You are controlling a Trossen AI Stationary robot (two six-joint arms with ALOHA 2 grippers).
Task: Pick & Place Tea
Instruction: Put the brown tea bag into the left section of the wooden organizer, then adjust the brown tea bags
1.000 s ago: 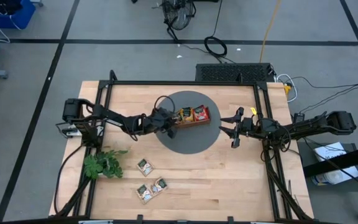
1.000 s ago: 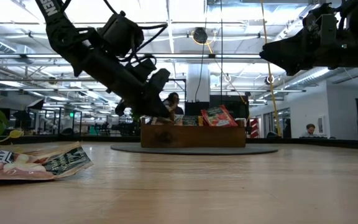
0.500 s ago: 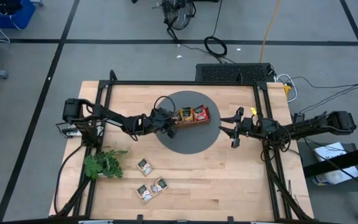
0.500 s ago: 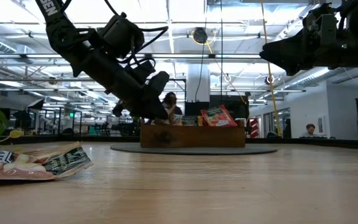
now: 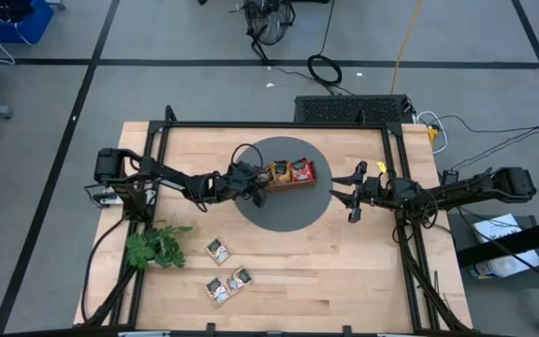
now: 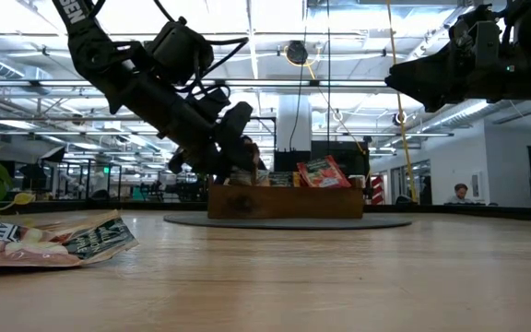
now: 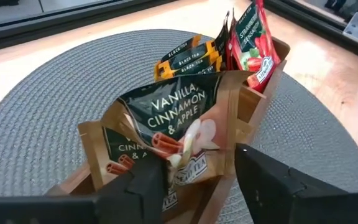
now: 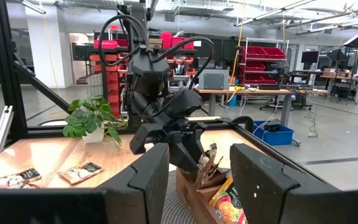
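A: Right, where does the left gripper point(image 7: 194, 177) stand?

B: Over the left-end compartment of the brown three-compartment wooden tray point(image 5: 288, 183), which sits on the round grey woven mat point(image 5: 284, 211). Its two dark fingers point(image 7: 143, 180) are parted, and the pale tea sachet with dark green print, the vanilla, cinnamon and apple one point(image 7: 178, 121), stands between them without being pinched. I judge it let go, or nearly.

A: Which way does that sachet lie from the claw?

B: Straight ahead and just below, upright in the compartment and leaning a little, its flat face toward the wrist camera. Behind it come the orange-yellow sachets point(image 7: 188, 56), then the red ones point(image 7: 250, 37) at the far end.

A: And what is left on the table?

B: Three pale green-print sachets point(image 5: 227, 278) lie flat on the light wooden tabletop point(image 5: 344, 271), near the front edge, beside the green leafy sprig point(image 5: 155, 246). They are well apart from the tray, on the left arm's side, so that arm is the nearer one.

A: The right gripper point(image 5: 353, 200)?

B: Hovering off the mat's right edge, fingers apart, nothing between them.
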